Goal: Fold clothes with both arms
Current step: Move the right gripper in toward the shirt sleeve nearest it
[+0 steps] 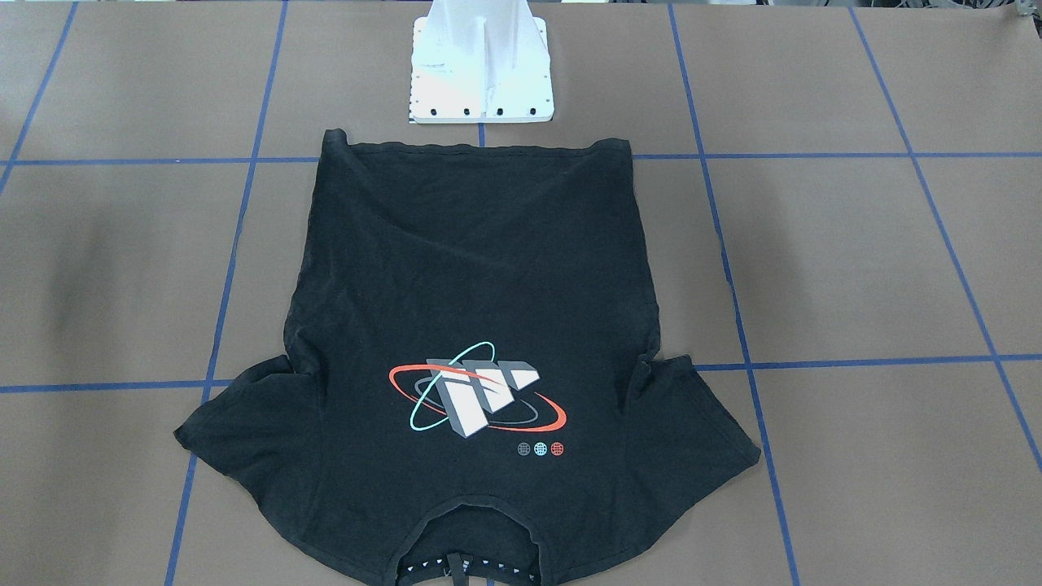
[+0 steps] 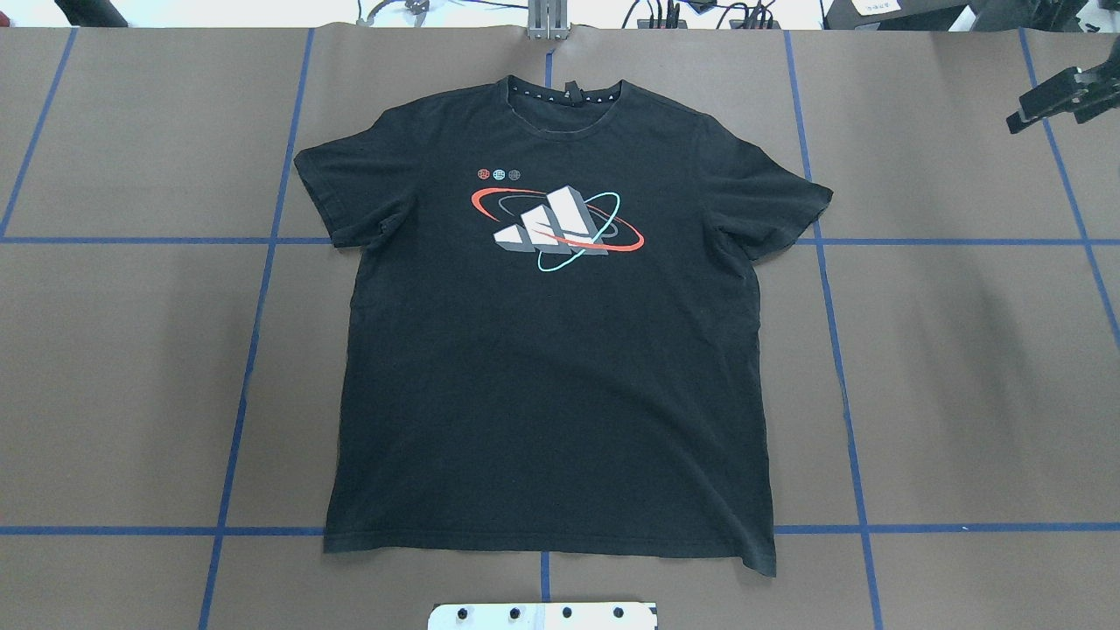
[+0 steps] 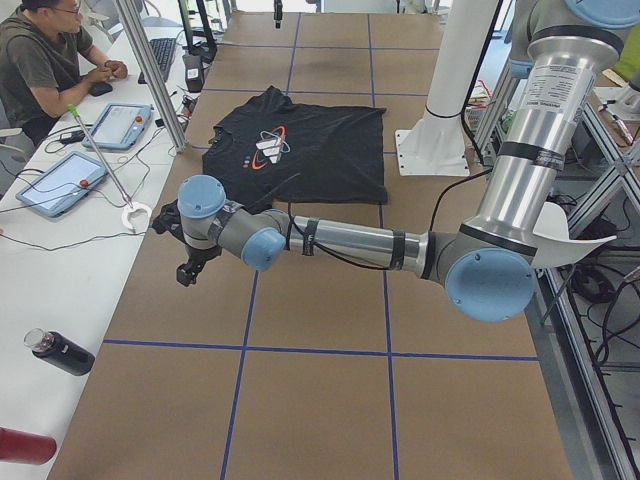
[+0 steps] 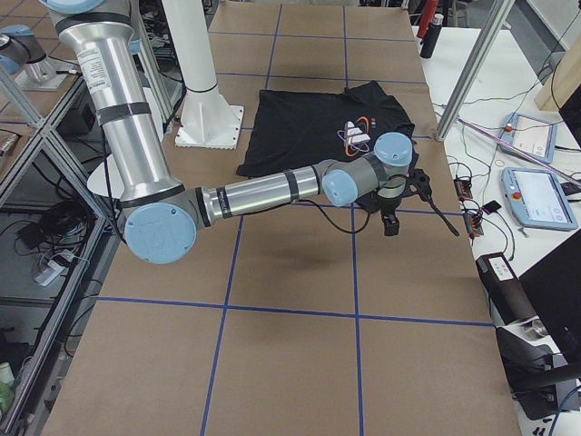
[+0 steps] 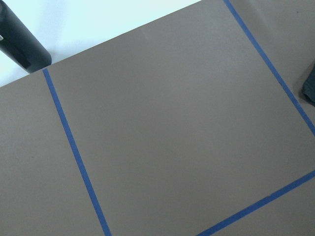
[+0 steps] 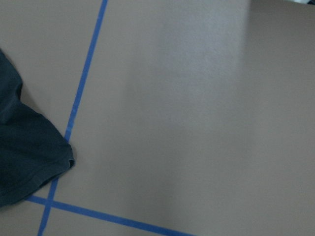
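Note:
The black T-shirt [image 2: 551,376] lies flat on the brown table with its graphic side up, collar at the far edge and hem near the robot base. It also shows in the front view [image 1: 472,268] and both side views [image 3: 300,150] [image 4: 309,127]. My left gripper [image 3: 187,272] hangs above bare table beyond the shirt's left sleeve, touching nothing; it is open. My right gripper [image 4: 388,225] hangs just past the right sleeve [image 6: 24,157], holding nothing; it is open too. Neither gripper shows in its wrist view.
The white pedestal base [image 1: 480,73] stands just behind the shirt's hem. Blue tape lines [image 2: 254,350] grid the table. An operator [image 3: 40,60] sits at a side bench with tablets [image 3: 60,185] and a dark bottle [image 3: 60,352]. My right gripper [image 2: 1063,96] juts in at the far right.

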Controlling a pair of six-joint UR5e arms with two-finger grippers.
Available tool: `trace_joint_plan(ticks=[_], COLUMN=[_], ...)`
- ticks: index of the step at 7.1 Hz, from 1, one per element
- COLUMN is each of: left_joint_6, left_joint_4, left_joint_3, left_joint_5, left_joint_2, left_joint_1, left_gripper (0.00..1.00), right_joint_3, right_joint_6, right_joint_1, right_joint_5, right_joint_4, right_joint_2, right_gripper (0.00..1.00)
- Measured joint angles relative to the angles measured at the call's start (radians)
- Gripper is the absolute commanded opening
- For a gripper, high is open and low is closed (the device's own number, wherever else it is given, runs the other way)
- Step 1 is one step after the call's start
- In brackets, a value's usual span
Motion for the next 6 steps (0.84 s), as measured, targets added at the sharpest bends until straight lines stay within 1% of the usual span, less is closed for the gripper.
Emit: trace_joint_plan(ticks=[1,2,3,5,6], left_joint_6=[-0.058,-0.165,-0.304,-0.587,-0.684], left_joint_4=[-0.061,-0.14,-0.25,-0.468,-0.529], left_joint_3=[0.032,0.056,0.087,0.153,0.168], left_joint_5=[0.0,0.0,0.001,0.014,0.044], left_joint_2=[-0.009,-0.013,-0.015,-0.024,-0.035], left_joint_1=[0.006,0.017,0.041,0.116,0.155], left_gripper=[1.0,1.0,1.0,1.0,1.0], right_joint_3=[-0.084,-0.165,-0.208,-0.229,-0.232], right_joint_6=[0.084,0.132,0.157,0.26,0.316], right_joint_1=[-0.051,-0.089,-0.12,-0.176,-0.209], right_joint_5=[-0.022,-0.037,-0.045,-0.079,-0.116], right_joint_4=[0.148,0.259,0.313,0.378,0.418], right_joint_2=[0.028,0.066,0.094,0.123,0.128], right_gripper=[1.0,1.0,0.99,0.98,0.97])
